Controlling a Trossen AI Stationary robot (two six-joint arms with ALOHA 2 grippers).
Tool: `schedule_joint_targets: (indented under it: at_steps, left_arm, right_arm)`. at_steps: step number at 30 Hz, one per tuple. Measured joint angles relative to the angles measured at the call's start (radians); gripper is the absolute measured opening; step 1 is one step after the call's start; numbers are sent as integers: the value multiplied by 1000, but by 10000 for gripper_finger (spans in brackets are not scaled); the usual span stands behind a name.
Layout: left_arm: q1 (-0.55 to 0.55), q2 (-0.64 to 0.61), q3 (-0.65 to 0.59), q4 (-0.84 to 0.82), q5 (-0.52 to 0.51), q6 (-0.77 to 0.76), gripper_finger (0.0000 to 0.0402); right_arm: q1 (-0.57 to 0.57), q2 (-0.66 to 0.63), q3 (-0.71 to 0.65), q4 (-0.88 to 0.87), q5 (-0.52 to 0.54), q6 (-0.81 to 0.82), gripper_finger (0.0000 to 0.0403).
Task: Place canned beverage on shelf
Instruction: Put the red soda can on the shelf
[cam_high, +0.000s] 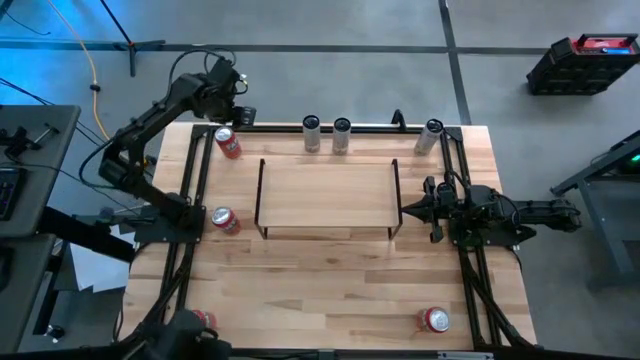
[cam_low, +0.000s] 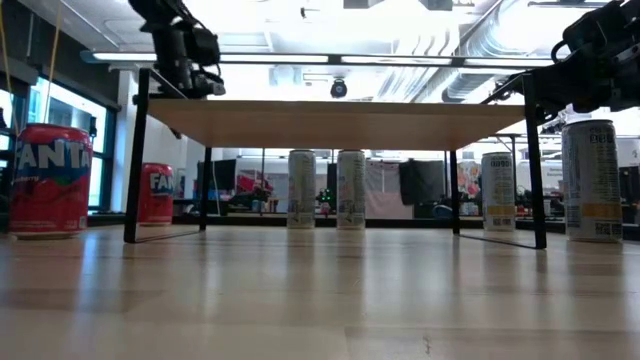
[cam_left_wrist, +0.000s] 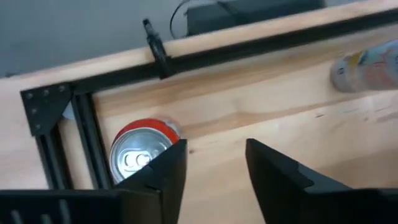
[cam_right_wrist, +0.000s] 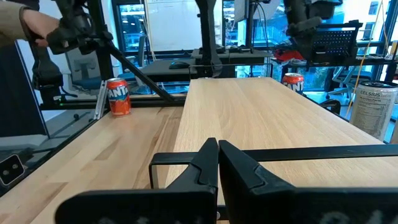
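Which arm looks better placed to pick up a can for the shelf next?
Left. Its tool, fingers apart, hovers at the table's far-left corner just above a red can. The right tool is shut at the shelf's right end rail, with no can close by.

A low light-wood shelf (cam_high: 325, 192) on a black wire frame sits mid-table. The left gripper (cam_high: 237, 118) hovers just beside a red can (cam_high: 228, 143) near the far-left corner. The right gripper (cam_high: 412, 209) rests at the shelf's right end.
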Motion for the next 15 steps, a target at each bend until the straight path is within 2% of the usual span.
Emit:
schedule_joint_targets:
  at_steps: [5, 10, 13, 15]
  left_arm:
    - [22, 119, 112, -166, -10, 3, 201]
    - [23, 181, 155, -176, -73, -4, 235]
    - [24, 206, 155, -179, -159, -102, 248]
    - [24, 223, 155, -181, -182, -166, 252]
  right_arm:
    - [0, 0, 0, 0, 0, 0, 0]
    - [0, 0, 0, 0, 0, 0, 0]
    - [0, 0, 0, 0, 0, 0, 0]
    - [0, 0, 0, 0, 0, 0, 0]
